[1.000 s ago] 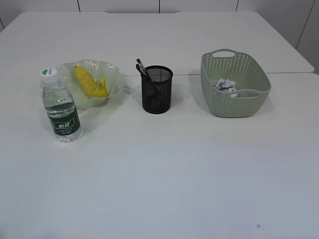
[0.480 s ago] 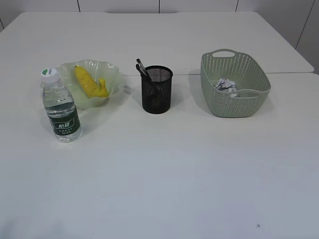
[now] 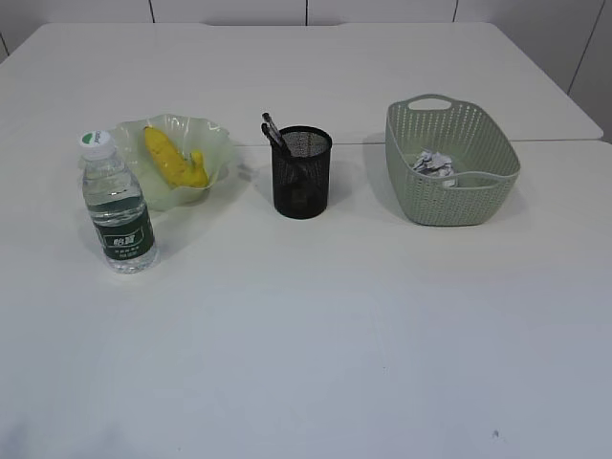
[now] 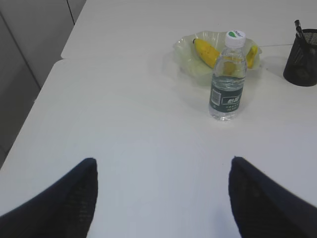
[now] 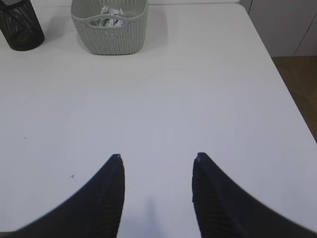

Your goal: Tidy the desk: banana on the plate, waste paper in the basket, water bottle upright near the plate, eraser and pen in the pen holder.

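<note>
A yellow banana (image 3: pixel 172 159) lies on the pale green wavy plate (image 3: pixel 215 143). The water bottle (image 3: pixel 118 203) stands upright just in front of the plate, white cap up. Black pens (image 3: pixel 273 132) stick out of the black mesh pen holder (image 3: pixel 301 172); the eraser is hidden from view. Crumpled waste paper (image 3: pixel 435 163) lies in the grey-green basket (image 3: pixel 449 161). Neither arm shows in the exterior view. My left gripper (image 4: pixel 162 159) is open over bare table, well short of the bottle (image 4: pixel 228 77). My right gripper (image 5: pixel 157 156) is open and empty, far from the basket (image 5: pixel 110 26).
The white table's right edge (image 5: pixel 277 74) runs well to the right of my right gripper, with brown floor beyond. On the left, the table edge (image 4: pixel 37 99) drops toward a grey floor. A seam between two tabletops (image 3: pixel 564 141) runs behind the basket.
</note>
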Robot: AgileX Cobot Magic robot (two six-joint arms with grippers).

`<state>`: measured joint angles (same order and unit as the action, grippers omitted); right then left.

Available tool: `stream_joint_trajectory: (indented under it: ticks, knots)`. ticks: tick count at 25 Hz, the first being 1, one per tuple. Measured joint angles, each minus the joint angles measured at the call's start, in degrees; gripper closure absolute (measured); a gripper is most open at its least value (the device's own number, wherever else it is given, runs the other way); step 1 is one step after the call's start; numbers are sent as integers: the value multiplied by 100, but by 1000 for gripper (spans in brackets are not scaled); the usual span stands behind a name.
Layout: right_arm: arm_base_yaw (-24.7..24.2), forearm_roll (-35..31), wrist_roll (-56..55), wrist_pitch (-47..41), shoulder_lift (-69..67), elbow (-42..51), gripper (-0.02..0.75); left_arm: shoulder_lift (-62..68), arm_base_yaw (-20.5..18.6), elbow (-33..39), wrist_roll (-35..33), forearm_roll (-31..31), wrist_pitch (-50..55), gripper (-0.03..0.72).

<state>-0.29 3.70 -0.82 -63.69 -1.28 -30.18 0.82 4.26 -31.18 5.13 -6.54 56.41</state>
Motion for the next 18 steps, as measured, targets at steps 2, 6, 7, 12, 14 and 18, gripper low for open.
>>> stream_joint_trajectory:
  ticks: [2, 6, 7, 12, 14, 18]
  knots:
    - [0, 0, 0, 0, 183, 0, 400, 0, 0, 0, 0, 0, 0, 99]
    - [0, 0, 0, 0, 220, 0, 400, 0, -159, 2, 0, 0, 0, 99]
    - [0, 0, 0, -11, 220, 2, 400, 0, -213, 12, 0, 0, 0, 99]
    - [0, 0, 0, -11, 220, 2, 400, 0, -426, 12, 0, -13, 0, 99]
    - [0, 0, 0, -11, 220, 2, 400, 0, -456, 12, 0, 1, 0, 99]
    - [0, 0, 127, -31, 220, 12, 400, 0, -456, 12, 0, 225, 0, 99]
